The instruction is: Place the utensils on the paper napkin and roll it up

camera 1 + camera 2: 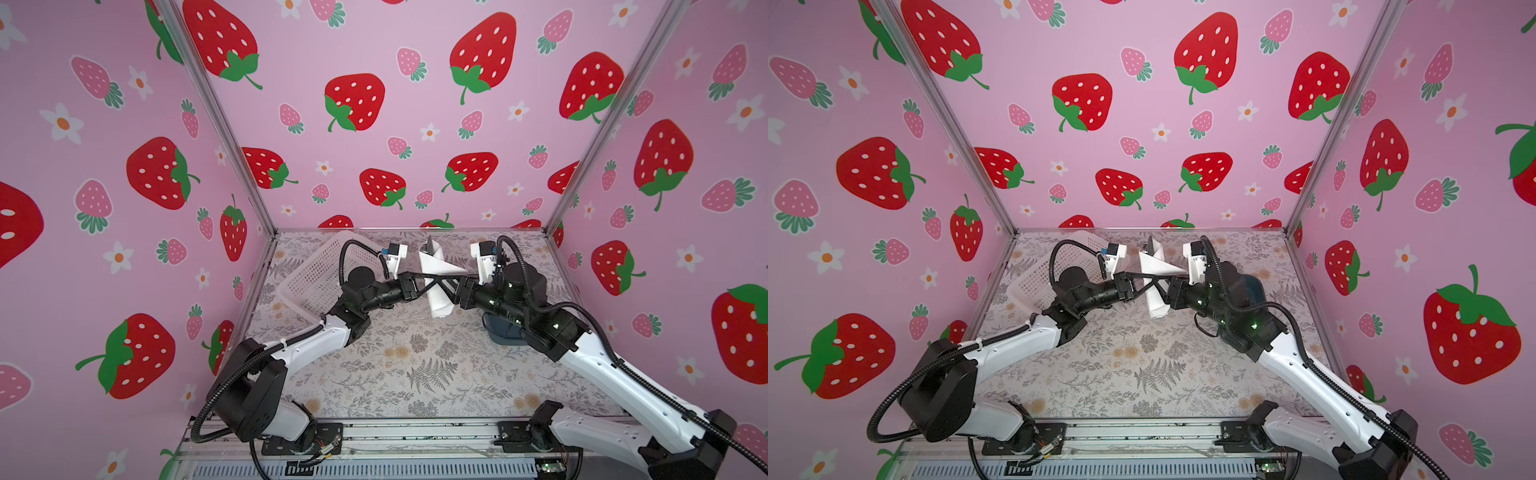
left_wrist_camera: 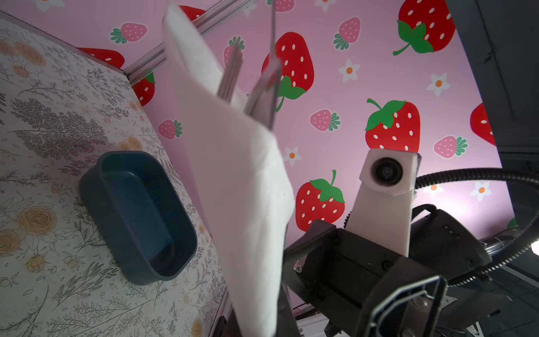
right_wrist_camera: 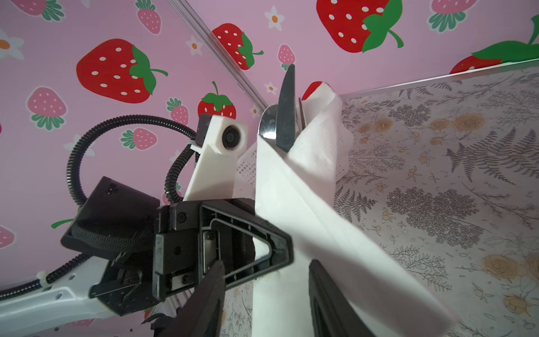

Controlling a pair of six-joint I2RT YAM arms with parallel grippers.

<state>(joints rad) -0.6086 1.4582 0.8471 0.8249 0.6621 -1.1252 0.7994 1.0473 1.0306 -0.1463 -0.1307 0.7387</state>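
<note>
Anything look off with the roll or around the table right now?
The paper napkin is rolled loosely: one corner flares out sideways and the utensils poke out its top. The white basket looks tilted by the left wall.

We look into a staged robot test booth rather than a lived-in room. Pink strawberry-print panels (image 1: 374, 104) close three sides between bare aluminium posts (image 1: 221, 124). A floral-print sheet (image 1: 415, 365) covers the tabletop. The left arm (image 1: 307, 347) and right arm (image 1: 602, 370) are bolted to a slotted metal rail (image 1: 415, 436).
</note>
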